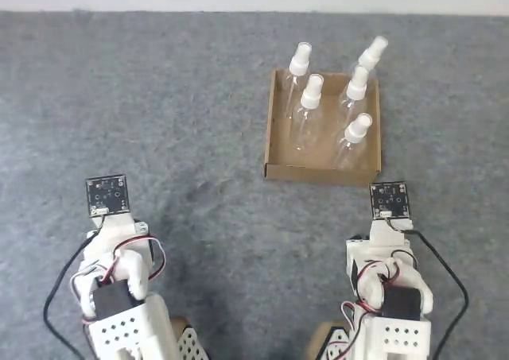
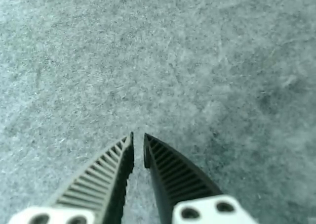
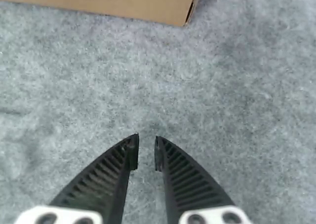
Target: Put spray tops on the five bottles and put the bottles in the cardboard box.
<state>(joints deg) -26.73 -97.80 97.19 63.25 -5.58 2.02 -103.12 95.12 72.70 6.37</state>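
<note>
On the grey mat, the cardboard box holds all five bottles, each wearing its spray top — the job looks finished. Left gripper and right gripper sit parked by their bases — jaws closed, empty.

Both arms sit folded back, the left arm at 7 o'clock and the right arm at 5 o'clock, wrists aimed toward 12 o'clock, with the left gripper and right gripper pointing downward, jaws closed to a thin slit.
</note>
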